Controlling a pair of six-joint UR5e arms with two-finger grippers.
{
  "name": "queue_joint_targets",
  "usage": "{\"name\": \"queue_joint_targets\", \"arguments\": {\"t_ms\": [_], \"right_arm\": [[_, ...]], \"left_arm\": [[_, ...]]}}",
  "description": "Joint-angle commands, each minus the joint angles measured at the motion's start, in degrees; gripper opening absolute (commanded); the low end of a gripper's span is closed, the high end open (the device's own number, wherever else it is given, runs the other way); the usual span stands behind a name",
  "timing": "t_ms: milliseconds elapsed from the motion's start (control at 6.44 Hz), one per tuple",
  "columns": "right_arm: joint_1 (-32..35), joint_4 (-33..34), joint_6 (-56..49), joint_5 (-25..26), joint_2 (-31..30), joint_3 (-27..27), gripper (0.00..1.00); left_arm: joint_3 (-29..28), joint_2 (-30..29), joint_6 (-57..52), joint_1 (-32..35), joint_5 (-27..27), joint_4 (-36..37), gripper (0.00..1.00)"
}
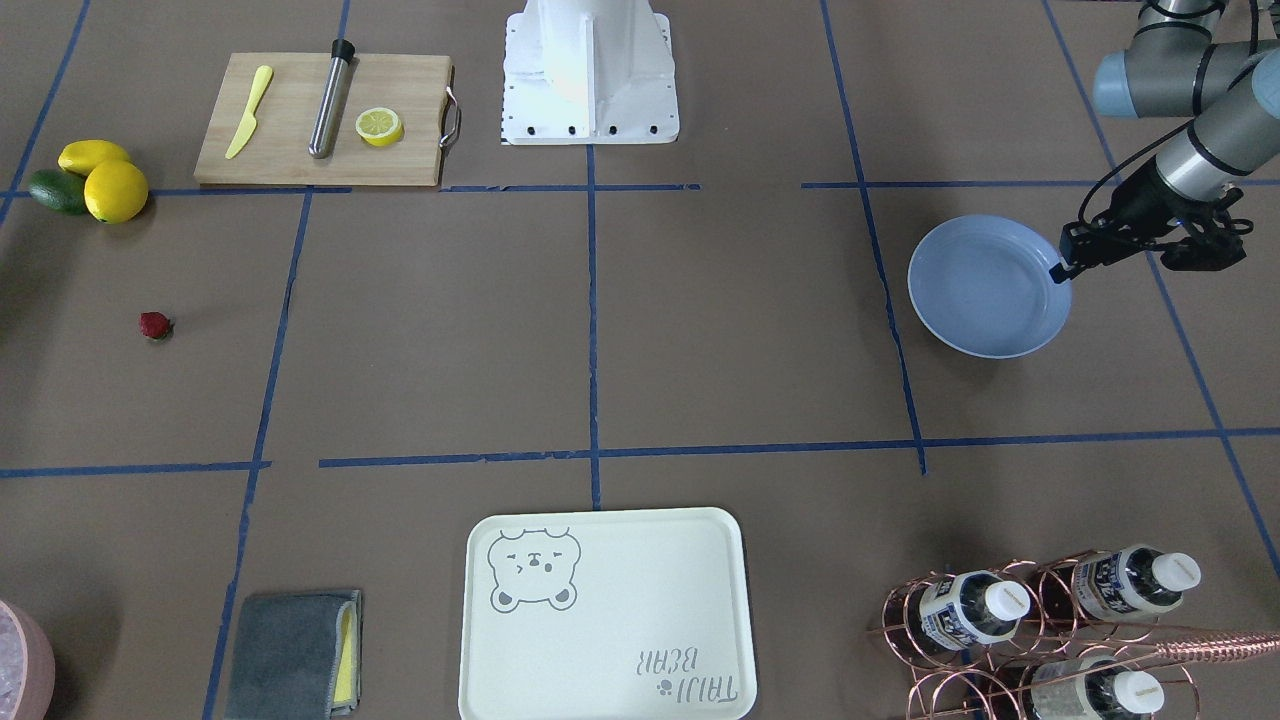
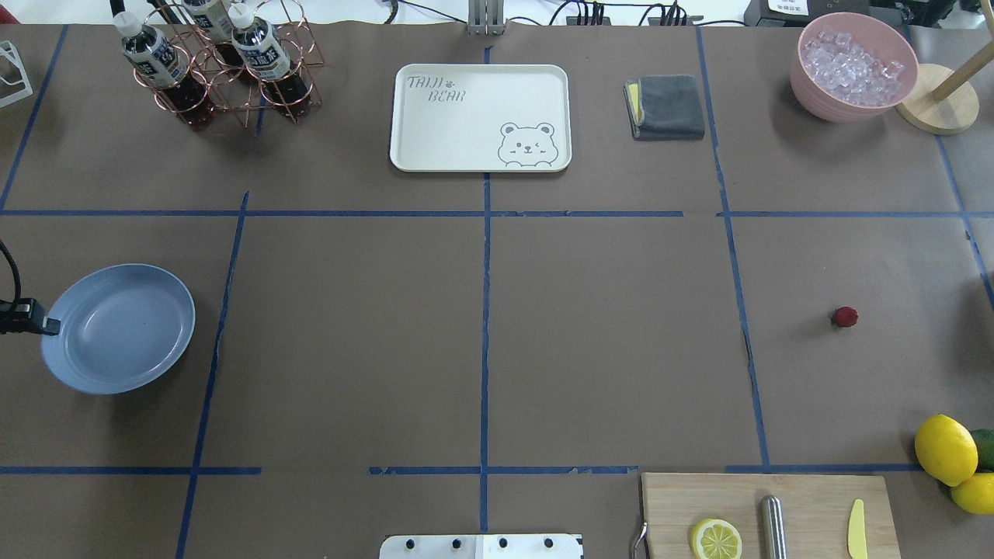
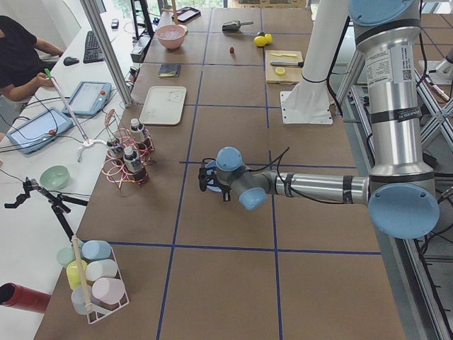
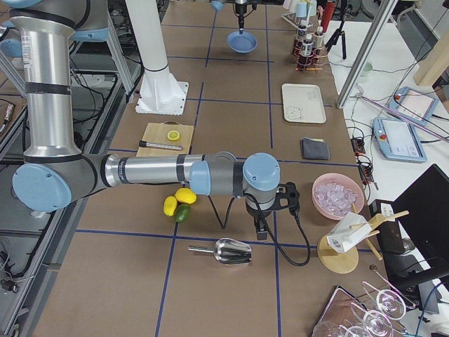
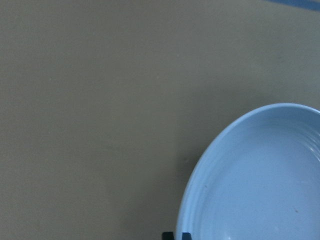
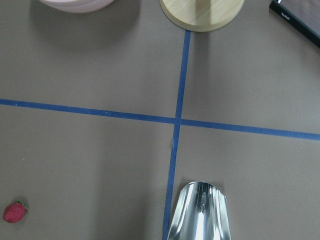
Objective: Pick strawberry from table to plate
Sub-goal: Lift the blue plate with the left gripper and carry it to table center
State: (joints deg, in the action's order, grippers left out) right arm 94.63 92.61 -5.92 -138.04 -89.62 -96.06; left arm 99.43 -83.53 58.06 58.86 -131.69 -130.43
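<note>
The strawberry [image 1: 155, 325] lies alone on the brown table [image 1: 700, 340], small and dark red; it also shows in the overhead view [image 2: 845, 316] and at the lower left of the right wrist view [image 6: 14, 212]. Far across the table is the light-blue plate [image 1: 985, 290] [image 2: 116, 326], which is empty. My left gripper [image 1: 1062, 268] [image 2: 48, 326] is shut on the plate's outer rim, and its fingertips [image 5: 170, 235] show beside the rim [image 5: 200, 175]. My right gripper [image 4: 262, 229] hangs past the strawberry at the table's right end; it is wide open.
A cutting board [image 2: 808, 497] holds a lemon half [image 2: 715, 539], a steel rod and a yellow knife. Lemons [image 2: 945, 449] lie beside it. A metal scoop [image 6: 200, 212] lies under the right wrist. At the far edge stand the bear tray [image 2: 435, 116], a grey cloth [image 2: 668, 106], an ice bowl [image 2: 853, 66] and a bottle rack [image 2: 217, 70].
</note>
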Motion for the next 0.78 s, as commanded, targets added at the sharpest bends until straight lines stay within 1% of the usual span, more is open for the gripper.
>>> {"name": "queue_joint_targets", "arguments": {"t_ms": [0, 155, 310, 466, 621], "right_arm": [[-0.75, -0.15, 3.89, -0.39, 1.02, 0.00, 1.00], [-0.76, 0.02, 3.99, -0.39, 0.94, 0.26, 1.00], [-0.76, -0.06, 3.99, -0.39, 0.94, 0.79, 1.00], [-0.76, -0.07, 3.99, -0.39, 0.85, 0.96, 1.00], [-0.76, 0.02, 3.90, -0.39, 0.85, 0.97, 1.00]], "left_arm": [[3.23, -11.79, 1.78, 1.35, 0.11, 13.85, 0.00], [2.53, -17.05, 10.84, -0.48, 0.20, 13.88, 0.00], [2.87, -20.94, 18.85, -5.37, 1.85, 13.88, 0.00], [2.26, -24.98, 26.68, -12.12, 7.01, 13.97, 0.00], [2.00, -27.98, 32.67, -17.41, 10.19, 13.97, 0.00]]}}
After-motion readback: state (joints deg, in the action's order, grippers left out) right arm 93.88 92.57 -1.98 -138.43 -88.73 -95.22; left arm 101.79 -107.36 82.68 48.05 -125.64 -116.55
